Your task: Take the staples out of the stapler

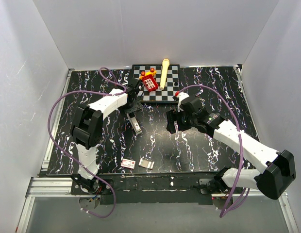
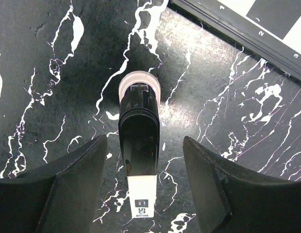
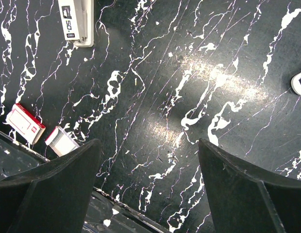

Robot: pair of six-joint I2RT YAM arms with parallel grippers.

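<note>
The stapler [image 1: 136,124] lies flat on the black marbled table, with a dark top and a pale front end. In the left wrist view the stapler [image 2: 138,155] lies between my left gripper's [image 2: 144,145] fingers, which are wide open and apart from it on both sides. From above, the left gripper [image 1: 132,109] hovers over the stapler's far end. A pale silvery strip of staples [image 1: 146,164] lies near the front edge and also shows in the right wrist view [image 3: 63,141]. My right gripper [image 1: 173,123] is open and empty over bare table [image 3: 150,184], to the right of the stapler [image 3: 76,22].
A small red-and-white box [image 1: 128,163] lies just left of the staples, and shows in the right wrist view [image 3: 25,124]. A chessboard [image 1: 172,92] at the back holds a red toy [image 1: 149,82] and a pale stick [image 1: 164,73]. White walls enclose the table.
</note>
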